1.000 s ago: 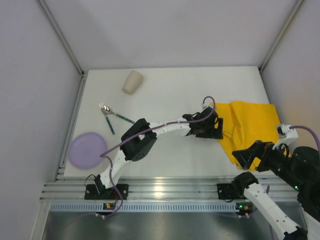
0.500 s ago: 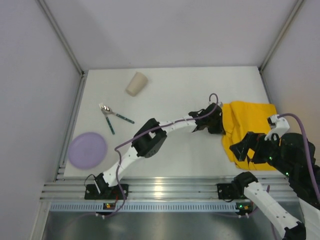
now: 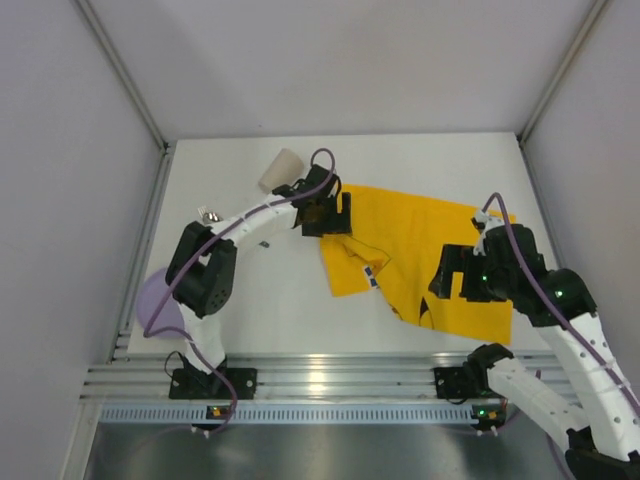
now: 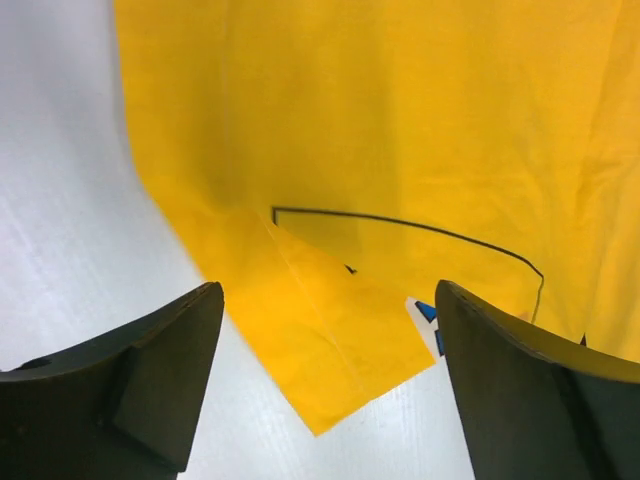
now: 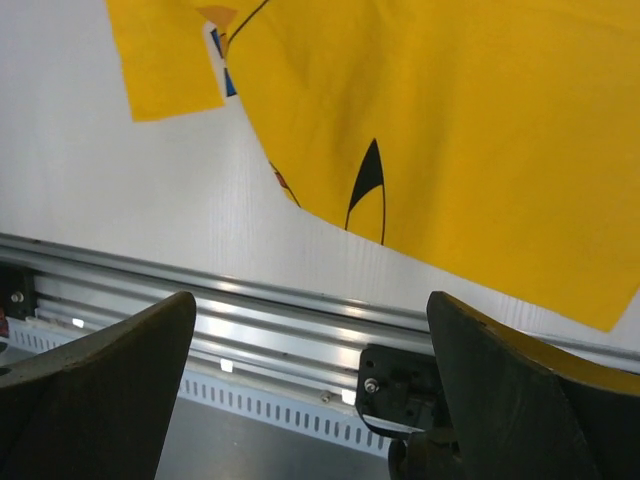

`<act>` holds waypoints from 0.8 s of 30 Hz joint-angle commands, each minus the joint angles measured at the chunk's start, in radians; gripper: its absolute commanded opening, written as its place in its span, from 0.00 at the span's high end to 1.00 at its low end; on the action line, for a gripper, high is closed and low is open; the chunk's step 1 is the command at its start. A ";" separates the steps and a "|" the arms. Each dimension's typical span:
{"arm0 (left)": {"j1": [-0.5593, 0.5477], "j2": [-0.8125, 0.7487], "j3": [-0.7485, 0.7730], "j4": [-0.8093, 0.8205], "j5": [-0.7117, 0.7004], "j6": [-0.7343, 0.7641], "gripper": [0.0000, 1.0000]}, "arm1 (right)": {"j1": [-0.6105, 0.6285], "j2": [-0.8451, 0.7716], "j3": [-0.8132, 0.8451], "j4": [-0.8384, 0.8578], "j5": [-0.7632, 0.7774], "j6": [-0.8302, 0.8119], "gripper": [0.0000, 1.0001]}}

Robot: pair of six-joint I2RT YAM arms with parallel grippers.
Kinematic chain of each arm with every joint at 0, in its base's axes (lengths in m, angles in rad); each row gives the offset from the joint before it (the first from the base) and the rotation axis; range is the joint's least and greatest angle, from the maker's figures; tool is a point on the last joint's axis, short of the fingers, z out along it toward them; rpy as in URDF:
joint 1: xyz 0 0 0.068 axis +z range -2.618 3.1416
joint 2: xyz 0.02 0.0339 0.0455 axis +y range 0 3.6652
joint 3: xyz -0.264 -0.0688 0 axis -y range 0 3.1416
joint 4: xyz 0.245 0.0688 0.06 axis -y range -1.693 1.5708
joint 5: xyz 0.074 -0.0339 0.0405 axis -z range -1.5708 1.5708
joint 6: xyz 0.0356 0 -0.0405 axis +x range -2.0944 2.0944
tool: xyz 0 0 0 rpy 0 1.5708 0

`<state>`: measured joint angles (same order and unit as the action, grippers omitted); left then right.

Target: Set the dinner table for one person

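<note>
The white bench (image 3: pixel 400 165) fills the booth floor, with its ribbed rail (image 3: pixel 330 378) along the near edge. A yellow mat (image 3: pixel 430 235) lies rumpled across the bench's right half. The left end effector (image 3: pixel 338 215) hovers at the mat's far-left corner, fingers apart, gripping nothing. The right end effector (image 3: pixel 447 280) gapes over the mat's near edge. A cup (image 3: pixel 280 170) sits toward the far-left corner and a purple plate (image 3: pixel 155 300) by the left edge.

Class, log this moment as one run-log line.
left gripper open over yellow mat | right gripper open over mat's near edge | plate, cup on dinner table's left
</note>
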<state>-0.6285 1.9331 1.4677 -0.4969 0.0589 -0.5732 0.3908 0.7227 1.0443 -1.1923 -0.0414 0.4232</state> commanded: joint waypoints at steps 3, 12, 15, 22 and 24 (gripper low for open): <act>0.001 -0.121 -0.007 -0.195 -0.076 0.115 0.02 | 0.008 0.075 -0.061 0.186 -0.029 0.026 0.00; -0.052 -0.278 -0.287 -0.167 0.050 -0.062 0.04 | 0.006 0.146 -0.095 0.226 0.012 0.028 0.00; -0.089 -0.284 -0.398 -0.092 0.048 -0.095 0.07 | 0.006 0.127 -0.102 0.215 0.018 0.026 0.00; -0.091 -0.191 -0.512 0.216 0.096 -0.181 0.15 | 0.010 0.109 -0.113 0.172 0.002 0.016 0.00; -0.091 -0.148 -0.491 0.253 0.104 -0.203 0.22 | 0.006 0.110 -0.107 0.160 -0.003 0.009 0.00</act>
<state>-0.7231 1.6936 0.9894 -0.4278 0.1505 -0.7147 0.3908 0.8436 0.9291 -1.0286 -0.0414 0.4408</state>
